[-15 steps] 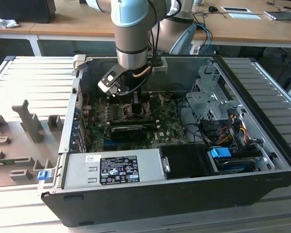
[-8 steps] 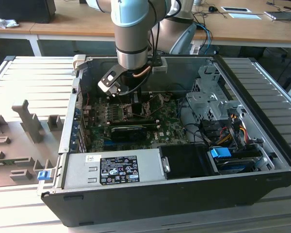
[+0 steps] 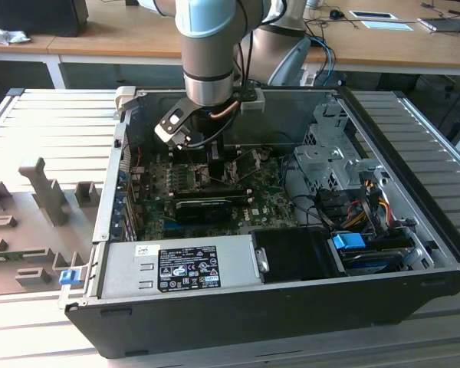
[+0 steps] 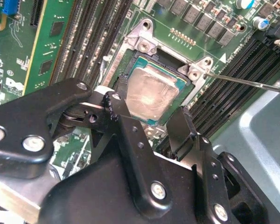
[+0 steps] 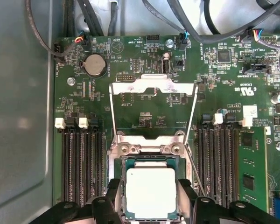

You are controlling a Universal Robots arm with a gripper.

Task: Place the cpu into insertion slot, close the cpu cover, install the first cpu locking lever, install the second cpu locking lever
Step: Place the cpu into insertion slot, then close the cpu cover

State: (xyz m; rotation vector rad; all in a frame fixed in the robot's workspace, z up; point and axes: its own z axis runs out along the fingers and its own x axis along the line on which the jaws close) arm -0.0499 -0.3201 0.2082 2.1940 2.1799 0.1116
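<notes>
The cpu [image 5: 150,192] [image 4: 151,93], a square chip with a dull silver top, lies in the insertion slot [image 5: 122,163] [image 4: 126,56] on the green motherboard. My gripper [image 5: 149,189] [image 4: 147,109] [image 3: 215,165] straddles it, and its two black fingers [image 5: 114,189] hang open on opposite sides of the chip. The cpu cover [image 5: 151,86] stands swung open beyond the slot, hinged at two screws. A thin wire locking lever [image 4: 245,82] [image 5: 196,172] sticks out raised beside the slot.
Black memory slots [image 5: 81,163] run along both sides of the socket. The open computer case [image 3: 414,230] holds a power supply [image 3: 184,268], drive cage [image 3: 330,153] and cables [image 3: 360,207]. A long black card [image 3: 207,207] lies across the board near the arm.
</notes>
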